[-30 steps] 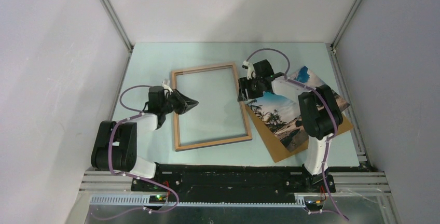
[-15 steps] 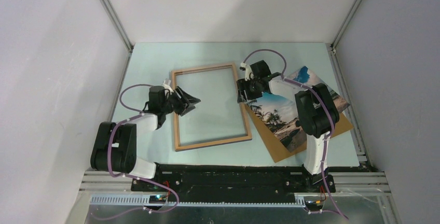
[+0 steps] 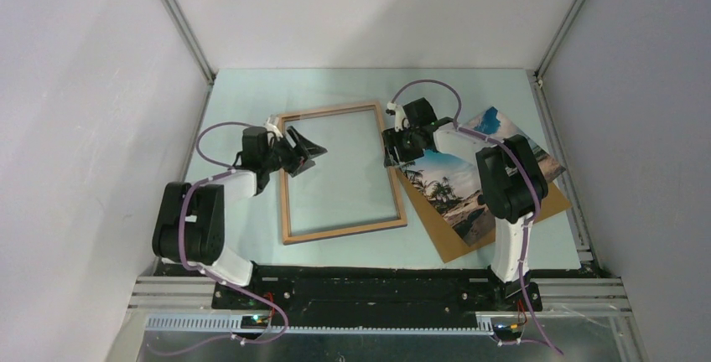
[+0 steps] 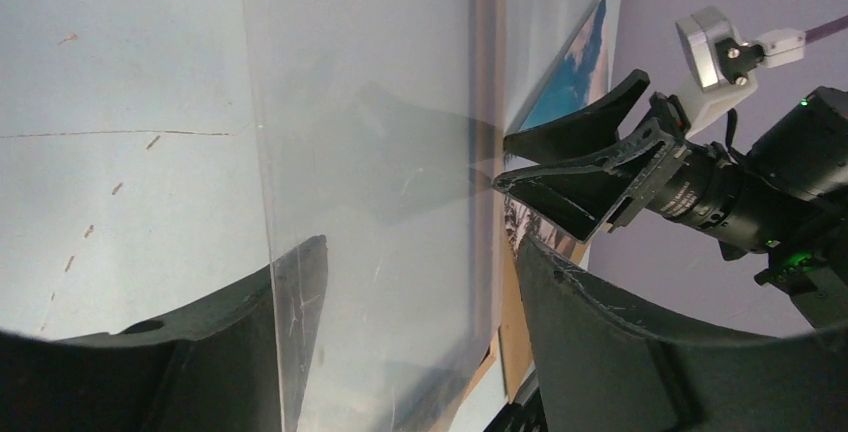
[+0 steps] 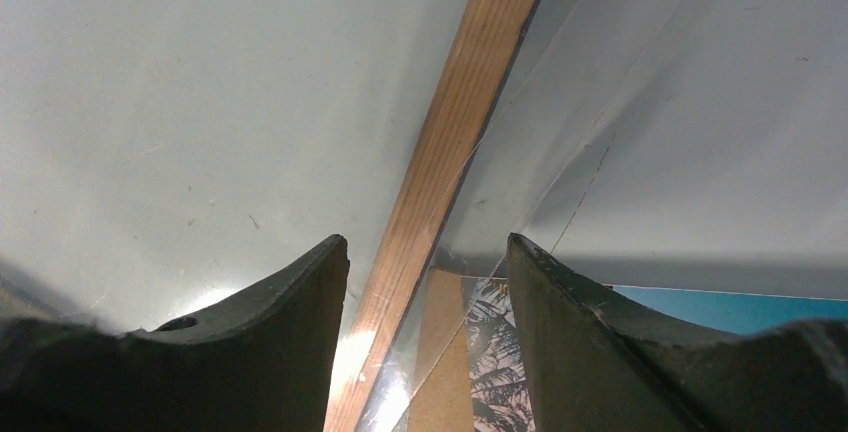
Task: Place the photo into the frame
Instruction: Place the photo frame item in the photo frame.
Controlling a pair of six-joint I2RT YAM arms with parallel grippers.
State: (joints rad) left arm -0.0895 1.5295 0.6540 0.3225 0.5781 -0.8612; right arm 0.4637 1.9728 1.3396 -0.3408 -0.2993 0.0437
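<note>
The frame (image 3: 344,232) lies wood-brown side up in the middle of the table, its clear pane (image 4: 370,152) showing the table through it. The photo (image 3: 457,190), a beach with palms, rests on a brown backing board (image 3: 444,243) to the frame's right. My left gripper (image 3: 310,152) is open over the frame's upper left rail, with the pane between its fingers (image 4: 420,247). My right gripper (image 3: 391,159) is open at the right rail (image 5: 470,102), its fingers apart on either side of it (image 5: 425,242). A corner of the photo (image 5: 495,372) shows just below.
The backing board (image 5: 440,352) juts out under the frame's right rail. Grey walls and aluminium posts close in the table on three sides. My right gripper (image 4: 570,162) shows across the pane in the left wrist view.
My left gripper has gone from shut to open and shifted a little toward the far end of the frame's left rail. The right gripper has barely moved.
</note>
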